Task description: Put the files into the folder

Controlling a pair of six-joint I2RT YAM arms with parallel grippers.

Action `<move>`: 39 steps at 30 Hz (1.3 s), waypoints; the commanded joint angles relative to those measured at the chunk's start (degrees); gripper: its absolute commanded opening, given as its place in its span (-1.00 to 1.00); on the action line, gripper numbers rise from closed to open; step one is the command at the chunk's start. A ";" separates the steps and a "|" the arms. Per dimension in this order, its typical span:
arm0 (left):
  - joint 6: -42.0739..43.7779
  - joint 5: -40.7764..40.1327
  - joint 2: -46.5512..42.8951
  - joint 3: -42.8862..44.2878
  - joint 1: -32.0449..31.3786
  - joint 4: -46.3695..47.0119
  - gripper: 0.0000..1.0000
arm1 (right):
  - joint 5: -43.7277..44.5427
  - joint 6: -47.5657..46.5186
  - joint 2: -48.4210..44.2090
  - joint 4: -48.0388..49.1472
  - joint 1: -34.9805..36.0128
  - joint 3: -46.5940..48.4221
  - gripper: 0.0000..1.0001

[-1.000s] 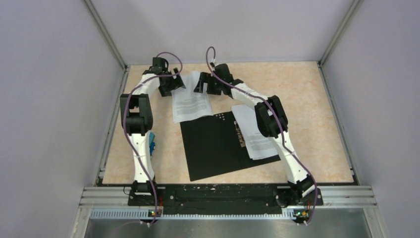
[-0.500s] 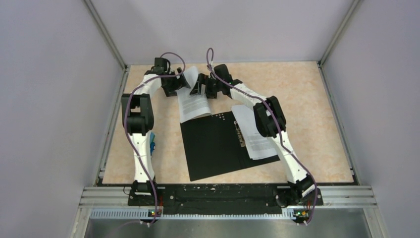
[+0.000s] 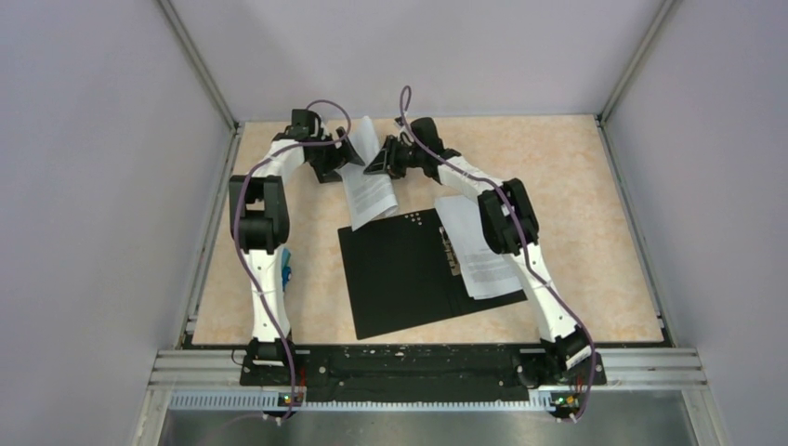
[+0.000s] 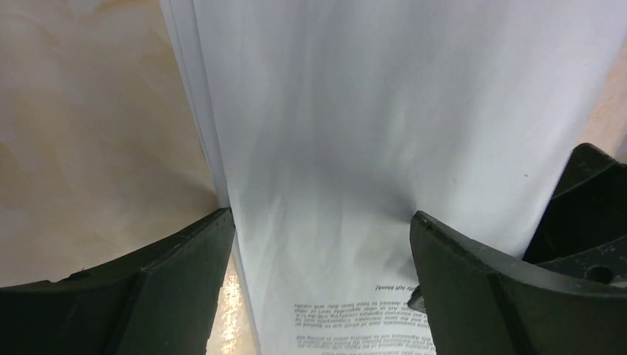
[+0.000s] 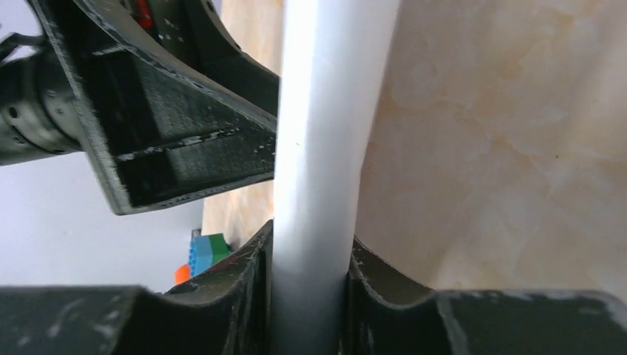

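Note:
The folder point(image 3: 409, 274) lies open in the middle of the table, black inside up. A stack of white printed files point(image 3: 372, 186) rests with its near end on the folder's far corner, and its far end is raised and curled. My right gripper point(image 3: 379, 163) is shut on the stack's raised right edge; in the right wrist view the files point(image 5: 325, 133) sit pinched between both jaws of my right gripper point(image 5: 310, 259). My left gripper point(image 3: 346, 151) is open beside the stack, its fingers point(image 4: 473, 281) wide apart over the files point(image 4: 370, 133). More files point(image 3: 479, 255) lie on the folder's right half.
A small orange, blue and green block point(image 3: 285, 269) sits by the left arm's base and shows again in the right wrist view point(image 5: 203, 255). Grey walls close off the table on the left, right and far sides. The open left gripper point(image 5: 170, 140) hangs just beside the right one.
My right gripper has closed from wide open onto the right edge of the files. The stack has lifted, curled and swung toward the right. The left gripper has stayed open.

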 commanded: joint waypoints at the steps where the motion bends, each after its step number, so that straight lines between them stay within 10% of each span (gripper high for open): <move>1: -0.48 1.94 -5.04 -0.36 0.10 1.72 0.87 | -3.99 3.56 -2.45 7.25 -1.49 2.30 -0.45; 17: -8.18 3.27 -28.76 -22.82 -2.65 13.73 0.86 | -5.15 2.26 -29.95 11.09 -8.77 -24.24 -0.83; 29: -16.69 -19.39 -39.85 -46.07 -25.68 18.11 0.85 | 0.35 -7.50 -60.21 -0.80 -20.02 -56.98 -0.87; 39: -18.04 -32.44 -30.73 -38.89 -44.80 18.42 0.74 | 13.24 -12.14 -76.57 -13.67 -26.27 -62.43 -0.89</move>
